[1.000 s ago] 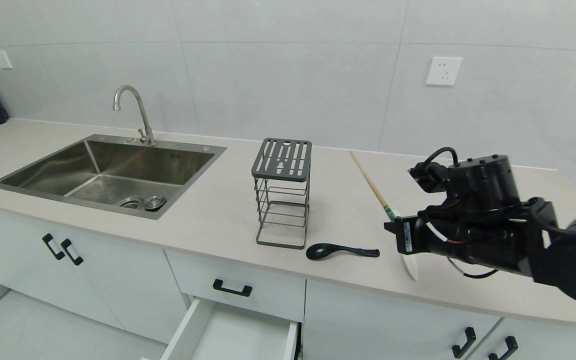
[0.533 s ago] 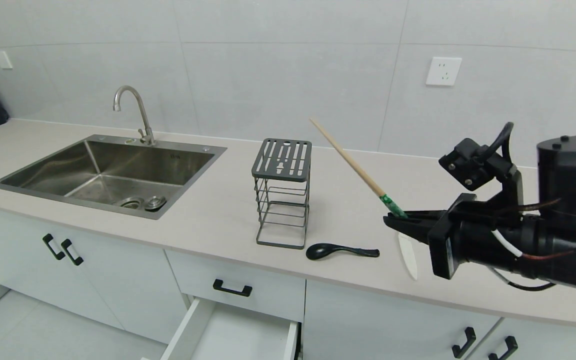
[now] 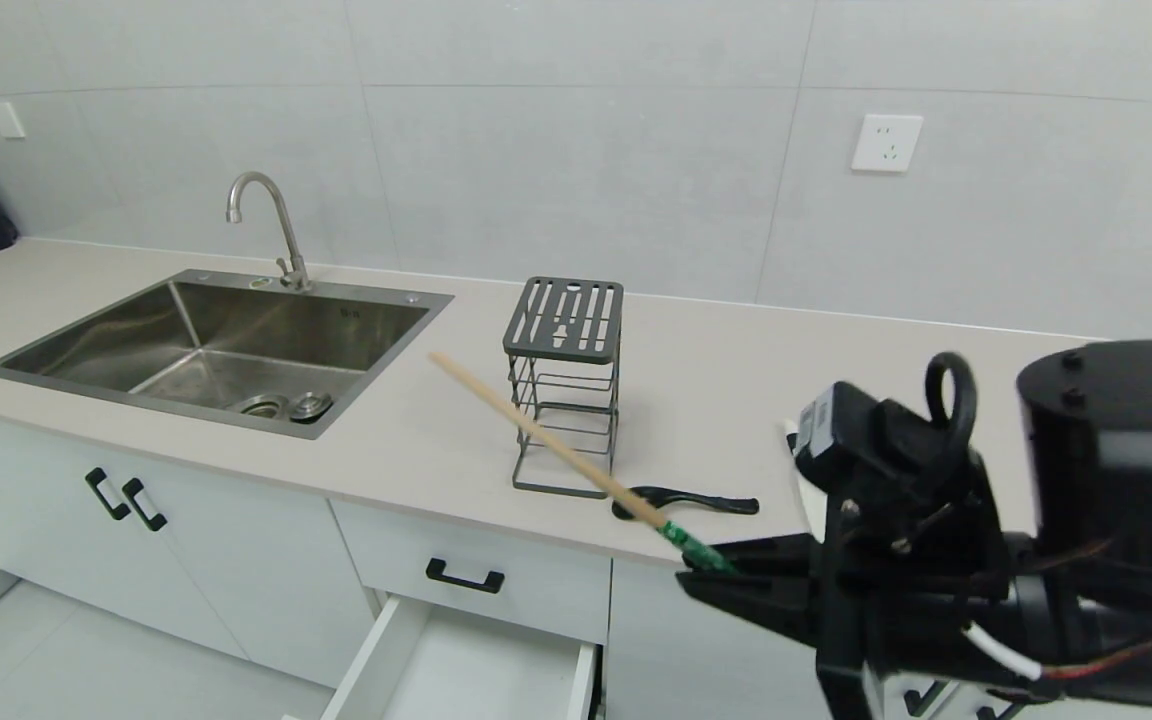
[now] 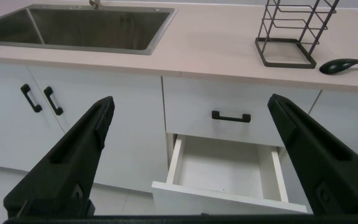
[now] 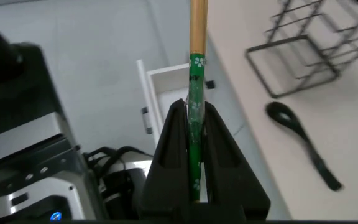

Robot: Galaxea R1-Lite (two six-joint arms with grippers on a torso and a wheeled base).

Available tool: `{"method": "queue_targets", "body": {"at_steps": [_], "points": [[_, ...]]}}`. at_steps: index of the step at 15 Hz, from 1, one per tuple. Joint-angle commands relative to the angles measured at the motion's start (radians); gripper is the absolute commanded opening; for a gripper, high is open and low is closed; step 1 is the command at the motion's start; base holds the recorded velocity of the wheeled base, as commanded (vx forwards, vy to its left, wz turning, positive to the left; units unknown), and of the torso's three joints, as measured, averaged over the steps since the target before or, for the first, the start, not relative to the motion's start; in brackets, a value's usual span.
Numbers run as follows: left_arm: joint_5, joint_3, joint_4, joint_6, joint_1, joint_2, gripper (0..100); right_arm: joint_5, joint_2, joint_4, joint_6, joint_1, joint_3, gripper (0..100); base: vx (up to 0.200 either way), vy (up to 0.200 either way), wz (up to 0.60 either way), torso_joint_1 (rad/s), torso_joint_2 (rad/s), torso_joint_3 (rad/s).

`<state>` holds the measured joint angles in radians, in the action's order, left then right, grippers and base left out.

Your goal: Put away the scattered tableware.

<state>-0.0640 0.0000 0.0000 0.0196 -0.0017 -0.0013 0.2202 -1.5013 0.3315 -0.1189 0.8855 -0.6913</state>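
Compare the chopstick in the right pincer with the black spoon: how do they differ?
The chopstick is long, straight, pale wood with a green end; the spoon is short, black and curved. The chopstick is clamped in the right pincer, in the air and slanted; the spoon lies flat on the counter by the wire rack. Neither is put away yet.

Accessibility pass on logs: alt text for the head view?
Right gripper is shut on the green end of a long wooden chopstick, out past the front edge of the beige countertop. On it, a black spoon lies beside a grey wire rack; a white drawer below stands open.
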Motion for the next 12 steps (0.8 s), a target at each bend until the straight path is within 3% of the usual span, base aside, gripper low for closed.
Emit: {"method": "queue_targets", "body": {"at_steps": [1, 5, 12], "points": [[0.0, 0.0, 0.0, 0.0, 0.0, 0.001, 100, 0.002, -0.12, 0.001, 0.005, 0.098, -0.024, 0, 0.0, 0.0, 0.0, 0.0, 0.0, 0.0], [0.0, 0.0, 0.0, 0.0, 0.0, 0.001, 100, -0.002, -0.315, 0.0, 0.007, 0.147, -0.202, 0, 0.0, 0.0, 0.0, 0.0, 0.0, 0.0], [0.0, 0.0, 0.0, 0.0, 0.0, 0.001, 100, -0.03, -0.399, -0.132, 0.027, 0.104, -0.197, 0, 0.0, 0.0, 0.0, 0.0, 0.0, 0.0]]}}
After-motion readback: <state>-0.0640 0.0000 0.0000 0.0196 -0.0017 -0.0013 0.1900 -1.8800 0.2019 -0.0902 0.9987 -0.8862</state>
